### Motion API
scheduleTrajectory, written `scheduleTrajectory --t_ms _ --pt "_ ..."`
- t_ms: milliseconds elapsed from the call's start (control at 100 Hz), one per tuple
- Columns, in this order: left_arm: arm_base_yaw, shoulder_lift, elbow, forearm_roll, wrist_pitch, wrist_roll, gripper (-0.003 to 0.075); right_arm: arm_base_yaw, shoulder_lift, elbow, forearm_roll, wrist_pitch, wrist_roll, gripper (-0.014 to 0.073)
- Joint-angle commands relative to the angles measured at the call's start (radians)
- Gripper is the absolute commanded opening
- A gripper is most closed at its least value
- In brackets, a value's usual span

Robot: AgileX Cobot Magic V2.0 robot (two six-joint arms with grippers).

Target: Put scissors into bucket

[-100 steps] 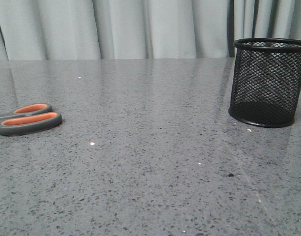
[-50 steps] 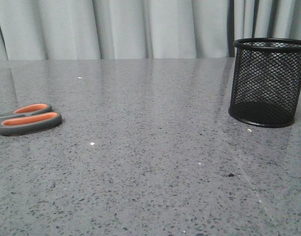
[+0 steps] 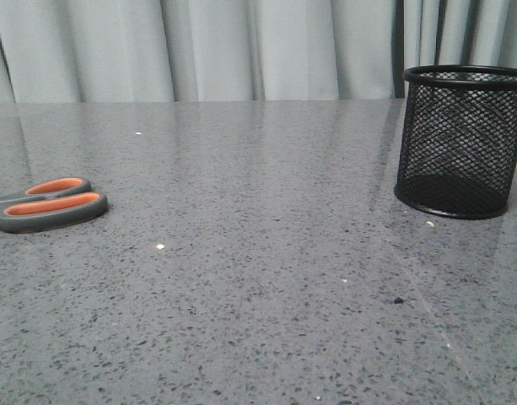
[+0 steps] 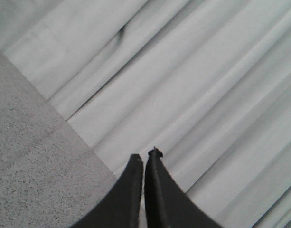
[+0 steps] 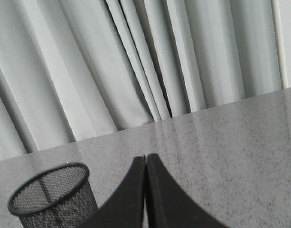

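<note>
The scissors, grey handles with orange inner loops, lie flat on the grey speckled table at the far left of the front view; the blades are cut off by the frame edge. The bucket, a black wire-mesh cup, stands upright at the right. It also shows in the right wrist view, beside the fingers. My left gripper is shut and empty, held above the table, well short of its far edge. My right gripper is shut and empty, close to the bucket. Neither gripper appears in the front view.
Pale grey curtains hang behind the table's far edge. The grey speckled tabletop stretches between scissors and bucket, with a few small white specks on it.
</note>
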Motion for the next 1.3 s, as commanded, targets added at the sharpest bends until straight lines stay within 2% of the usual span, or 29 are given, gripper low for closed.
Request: scheduleTrajectory --t_ms 0,150,210,290,450,560,650,700,770,800,850,890,960,1060,1230,1290 --pt "0.000 -0.028 0.028 -0.030 -0.054 -0.009 -0.0020 -0.004 0.076 -0.091 -0.006 -0.035 -0.001 -0.0045" --pt "0.000 -0.028 0.028 -0.030 -0.052 -0.010 -0.0020 -0.004 0.172 -0.167 -0.008 -0.035 -0.001 -0.0045" --pt "0.000 -0.028 0.023 -0.028 -0.043 -0.010 -0.0020 -0.004 0.206 -0.196 -0.019 0.008 -0.001 -0.0045" --pt "-0.002 -0.025 -0.006 -0.004 0.059 -0.010 -0.0020 -0.002 0.250 -0.258 -0.071 0.106 -0.001 -0.0046" --pt "-0.031 0.040 -0.114 0.230 0.359 -0.008 -0.0018 0.052 0.365 -0.408 -0.102 0.296 -0.110 -0.0048" --pt "-0.081 0.144 -0.221 0.411 0.464 0.007 -0.0011 0.130 0.443 -0.524 -0.102 0.428 -0.160 -0.0043" --pt "-0.139 0.248 -0.324 0.506 0.536 0.081 0.0052 0.189 0.500 -0.602 -0.102 0.519 -0.160 -0.0029" --pt "-0.171 0.324 -0.385 0.542 0.572 0.122 0.0118 0.222 0.527 -0.634 -0.102 0.553 -0.160 0.0012" --pt "-0.216 0.422 -0.472 0.568 0.621 0.165 0.0244 0.251 0.547 -0.668 -0.102 0.580 -0.160 0.0122" --pt "-0.231 0.462 -0.506 0.575 0.645 0.180 0.0308 0.257 0.551 -0.675 -0.102 0.584 -0.160 0.0196" --pt "-0.255 0.529 -0.575 0.598 0.689 0.188 0.0372 0.265 0.552 -0.686 -0.100 0.585 -0.160 0.0308" --pt "-0.270 0.587 -0.619 0.624 0.741 0.202 0.0394 0.267 0.552 -0.688 -0.097 0.585 -0.160 0.0393" --pt "-0.289 0.684 -0.711 0.664 0.857 0.265 0.0383 0.267 0.552 -0.690 -0.097 0.594 -0.160 0.0483" --pt "-0.294 0.822 -0.853 0.698 1.028 0.376 0.0366 0.267 0.552 -0.690 -0.097 0.600 -0.160 0.0498" --pt "-0.294 1.056 -1.080 0.758 1.347 0.657 0.0366 0.267 0.552 -0.690 -0.096 0.589 -0.160 0.0498" --pt "-0.294 1.141 -1.144 0.793 1.465 0.708 0.0366 0.267 0.552 -0.690 -0.096 0.582 -0.160 0.0498"
